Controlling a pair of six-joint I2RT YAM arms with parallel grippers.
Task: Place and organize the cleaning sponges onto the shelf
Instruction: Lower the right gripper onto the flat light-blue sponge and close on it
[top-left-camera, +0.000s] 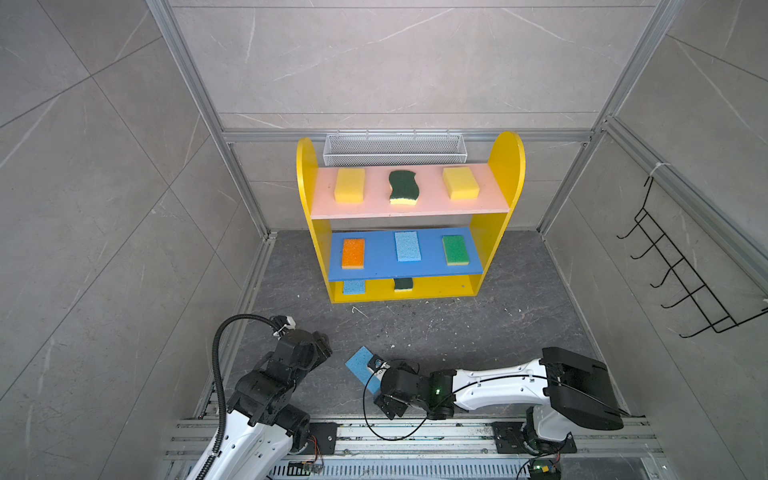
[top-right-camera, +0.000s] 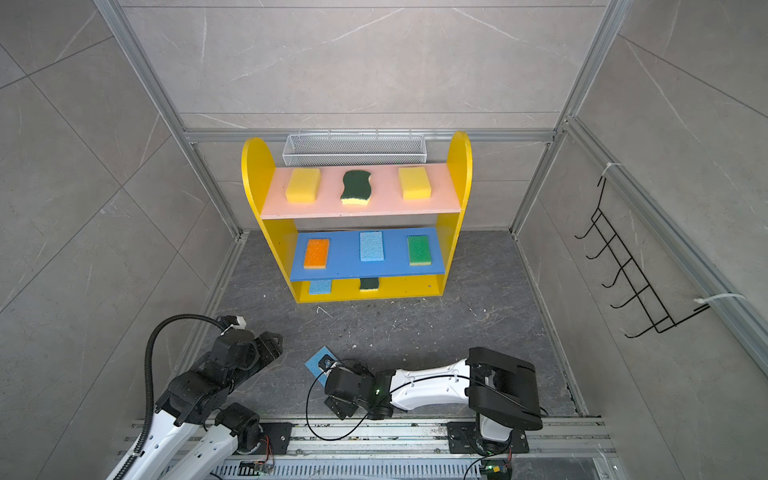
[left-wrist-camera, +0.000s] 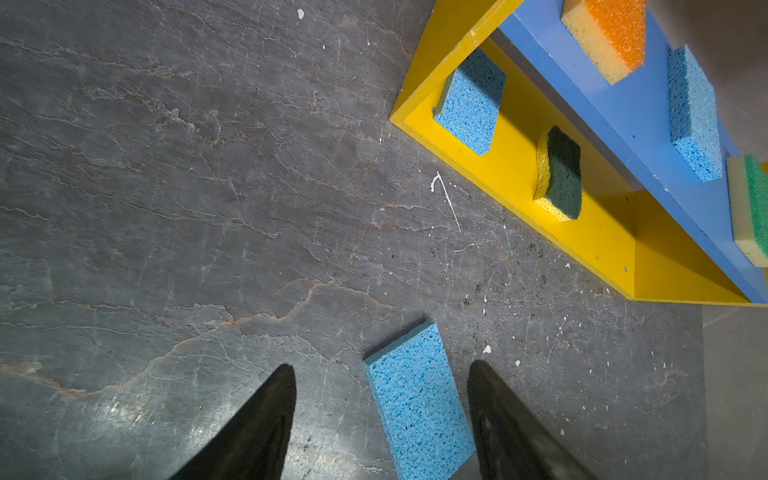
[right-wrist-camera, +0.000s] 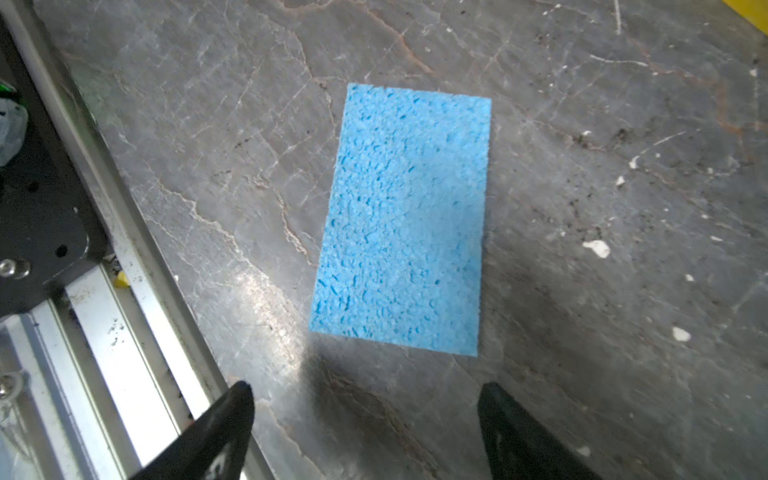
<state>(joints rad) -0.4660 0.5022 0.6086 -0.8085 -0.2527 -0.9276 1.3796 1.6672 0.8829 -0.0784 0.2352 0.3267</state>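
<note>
Fingers of the right gripper (right-wrist-camera: 368, 388) are spread wide and empty, and the light blue sponge (right-wrist-camera: 403, 216) is seen flat just ahead of them, its long axis running away from the tips, its width within their span. The left gripper (left-wrist-camera: 382, 365), likewise parted and empty, is near it, the right judged nearer. Bare dark worktop (right-wrist-camera: 602, 124) surrounds it; free room is seen on the base of the shelf (top-left-camera: 505, 166), well apart

The shelf (top-left-camera: 505, 166) holds a yellow sponge (top-left-camera: 350, 185), scourer (top-left-camera: 402, 187) and second yellow sponge (top-left-camera: 460, 183) on pink, an orange sponge (top-left-camera: 353, 253), blue sponge (top-left-camera: 407, 246) and green sponge (top-left-camera: 455, 250) on blue, a second blue sponge (top-left-camera: 353, 286) and second scourer (top-left-camera: 403, 284) on its base (half hidden from above), while a third blue sponge (top-left-camera: 359, 368) lies flat on the floor.
</note>
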